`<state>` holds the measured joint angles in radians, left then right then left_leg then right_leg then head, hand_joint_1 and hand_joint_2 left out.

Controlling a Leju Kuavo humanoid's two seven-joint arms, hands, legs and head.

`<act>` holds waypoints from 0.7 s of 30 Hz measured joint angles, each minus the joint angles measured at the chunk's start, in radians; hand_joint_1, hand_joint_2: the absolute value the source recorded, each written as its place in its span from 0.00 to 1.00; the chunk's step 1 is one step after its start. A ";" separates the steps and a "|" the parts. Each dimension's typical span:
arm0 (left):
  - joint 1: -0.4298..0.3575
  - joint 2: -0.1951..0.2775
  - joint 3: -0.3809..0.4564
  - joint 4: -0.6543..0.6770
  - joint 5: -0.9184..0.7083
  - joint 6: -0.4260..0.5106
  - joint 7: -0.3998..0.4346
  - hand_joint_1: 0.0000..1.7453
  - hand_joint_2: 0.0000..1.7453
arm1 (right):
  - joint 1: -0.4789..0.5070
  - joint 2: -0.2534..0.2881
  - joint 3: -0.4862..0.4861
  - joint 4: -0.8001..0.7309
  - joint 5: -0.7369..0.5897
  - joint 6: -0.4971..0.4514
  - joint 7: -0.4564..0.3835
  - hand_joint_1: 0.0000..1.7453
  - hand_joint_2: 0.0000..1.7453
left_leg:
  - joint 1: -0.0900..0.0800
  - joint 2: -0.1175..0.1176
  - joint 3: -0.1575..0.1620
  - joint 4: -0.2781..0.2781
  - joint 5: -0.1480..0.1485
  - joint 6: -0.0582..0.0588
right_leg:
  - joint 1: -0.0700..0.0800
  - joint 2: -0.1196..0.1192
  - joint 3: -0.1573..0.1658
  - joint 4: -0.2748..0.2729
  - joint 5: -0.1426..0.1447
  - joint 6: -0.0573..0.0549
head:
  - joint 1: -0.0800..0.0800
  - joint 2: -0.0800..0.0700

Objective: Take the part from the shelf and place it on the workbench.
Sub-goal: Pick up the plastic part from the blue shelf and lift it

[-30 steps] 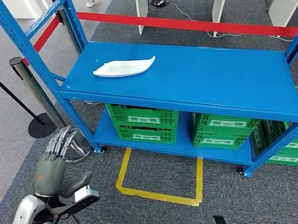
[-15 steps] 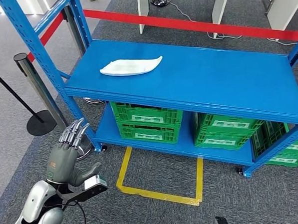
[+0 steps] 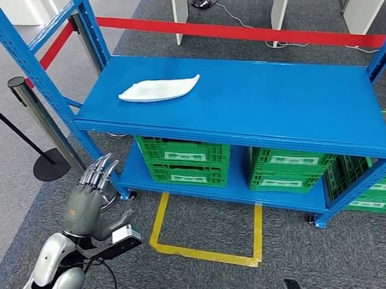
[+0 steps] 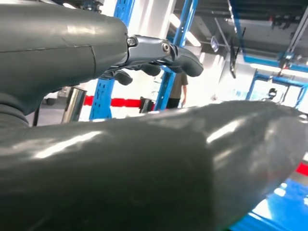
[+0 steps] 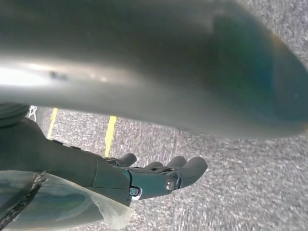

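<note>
Seen from the head view: a white part [image 3: 158, 89], long, flat and pointed at one end, lying on the upper board of the blue shelf [image 3: 277, 101], toward its left half, not touched by anything. Under that board, on the lower board, 2 stacks of 2 green crates [image 3: 186, 159] side by side, and more green crates [image 3: 374, 187] at the far right, partly outside the frame of the shelf. On the grey carpet in front of the shelf, a yellow tape outline [image 3: 206, 247]. Behind the shelf, a red barrier band [image 3: 243, 32] stretched across. At the left, a metal post [image 3: 38, 120] on a round dark base.

Left hand [image 3: 89, 198] raised at the lower left, below the level of the upper board and well apart from the part, holding nothing; fingers stretched up and slightly spread, thumb out to the side. In the left wrist view, same hand [image 4: 109, 57] seen close, fingers extended, nothing between them; a blue upright of the shelf and a standing person [image 4: 178, 91] far behind.

Right hand [image 5: 120, 178] seen in the right wrist view, hanging over the grey carpet and a piece of yellow tape, fingers gently curved and apart, holding nothing.
</note>
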<state>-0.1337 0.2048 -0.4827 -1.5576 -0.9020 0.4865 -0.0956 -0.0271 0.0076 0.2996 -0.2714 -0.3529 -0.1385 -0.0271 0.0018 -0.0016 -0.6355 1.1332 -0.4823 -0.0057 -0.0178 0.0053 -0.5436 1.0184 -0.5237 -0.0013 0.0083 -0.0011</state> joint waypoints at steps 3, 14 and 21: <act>-0.002 0.000 -0.001 0.001 0.000 0.001 -0.001 0.00 0.00 | -0.002 0.000 -0.001 0.001 0.000 0.000 0.000 0.00 0.00 | -0.007 0.000 0.041 -0.097 0.021 0.014 | 0.003 0.001 -0.001 -0.001 -0.004 0.011 | 0.001 0.000; -0.010 0.002 -0.005 0.009 0.002 0.003 -0.010 0.00 0.00 | -0.003 -0.001 -0.004 0.005 -0.001 0.003 -0.001 0.00 0.00 | -0.011 -0.002 0.055 -0.133 0.022 0.009 | 0.001 -0.004 0.013 -0.032 0.009 0.003 | 0.010 0.000; -0.011 0.002 -0.010 0.011 0.004 0.003 -0.010 0.00 0.00 | -0.003 -0.001 -0.007 0.007 -0.003 0.006 -0.001 0.00 0.00 | -0.014 -0.002 0.054 -0.132 0.023 0.016 | -0.002 -0.004 0.014 -0.035 0.011 0.024 | 0.010 0.000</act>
<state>-0.1443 0.2064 -0.4926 -1.5470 -0.8976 0.4898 -0.1057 -0.0303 0.0069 0.2927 -0.2646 -0.3554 -0.1328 -0.0278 -0.0117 -0.0032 -0.5811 1.0013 -0.4590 0.0099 -0.0202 0.0013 -0.5300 0.9836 -0.5132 0.0231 0.0180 -0.0015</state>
